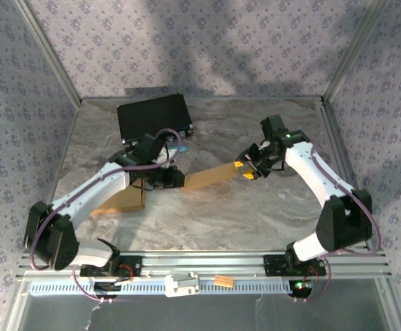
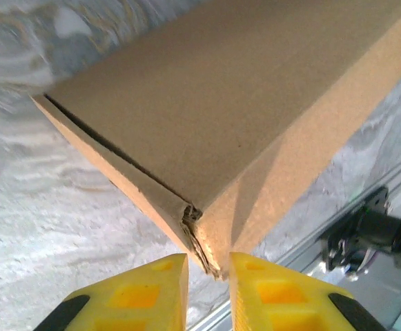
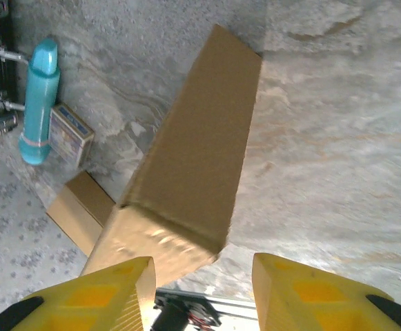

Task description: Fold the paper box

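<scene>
My left end effector (image 2: pixel 208 258) is partly open at one frayed corner of the paper box (image 2: pixel 241 103), and that corner is my main worry: the layers there are already crumpled, so I judge a twist or pull could tear the corner or let it slide out. My right end effector (image 3: pixel 203 265) is spread around the opposite end without gripping it. That end looks unsupported, and closing off-centre could crush the sleeve rather than crease it. The paper box (image 1: pixel 210 176) lies across the middle of the tabletop (image 1: pixel 269 214), slanting from the near-left side towards the right. It is plain brown cardboard, a long narrow sleeve with one seam gaping along its edge. A separate cardboard box lies under my left arm.
</scene>
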Action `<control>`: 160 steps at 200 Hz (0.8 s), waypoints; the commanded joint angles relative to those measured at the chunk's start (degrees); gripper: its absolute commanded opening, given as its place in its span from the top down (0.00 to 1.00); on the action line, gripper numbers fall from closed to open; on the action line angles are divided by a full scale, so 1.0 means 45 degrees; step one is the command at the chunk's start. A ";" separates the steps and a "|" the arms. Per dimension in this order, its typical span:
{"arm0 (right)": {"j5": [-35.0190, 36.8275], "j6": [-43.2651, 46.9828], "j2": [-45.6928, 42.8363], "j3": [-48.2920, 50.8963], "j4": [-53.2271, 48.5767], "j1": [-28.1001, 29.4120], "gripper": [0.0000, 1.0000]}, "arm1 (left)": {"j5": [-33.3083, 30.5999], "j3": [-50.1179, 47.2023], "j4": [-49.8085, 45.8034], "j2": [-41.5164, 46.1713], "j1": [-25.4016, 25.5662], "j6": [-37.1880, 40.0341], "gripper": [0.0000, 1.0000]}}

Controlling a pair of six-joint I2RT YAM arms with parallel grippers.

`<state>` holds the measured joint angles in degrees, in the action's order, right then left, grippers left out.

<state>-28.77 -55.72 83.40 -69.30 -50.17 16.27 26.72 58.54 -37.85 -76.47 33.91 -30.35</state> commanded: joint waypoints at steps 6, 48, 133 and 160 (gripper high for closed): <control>-0.0172 0.1556 -0.1289 0.1139 -0.1691 -0.0149 0.58 | -0.0570 -0.1260 0.0416 0.1210 0.0514 -0.0609 0.77; 0.1354 0.1968 -0.1904 0.1043 -0.1379 -0.0210 0.53 | -0.0723 -0.0963 0.0597 0.1308 0.0656 -0.0638 0.74; 1.2640 0.6826 -0.5631 0.0722 0.4517 -0.0571 0.01 | -0.8356 0.1104 0.1162 0.3794 -0.3200 0.0093 0.00; 1.3492 1.0606 -0.6150 0.4479 0.8729 -0.0789 0.01 | -1.4946 -0.0409 0.1225 0.3792 -0.3270 -0.0192 0.00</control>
<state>20.18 -24.93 53.67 -60.64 -28.16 13.61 -10.55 62.35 -32.23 -58.24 19.62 -33.06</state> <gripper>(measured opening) 0.991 0.996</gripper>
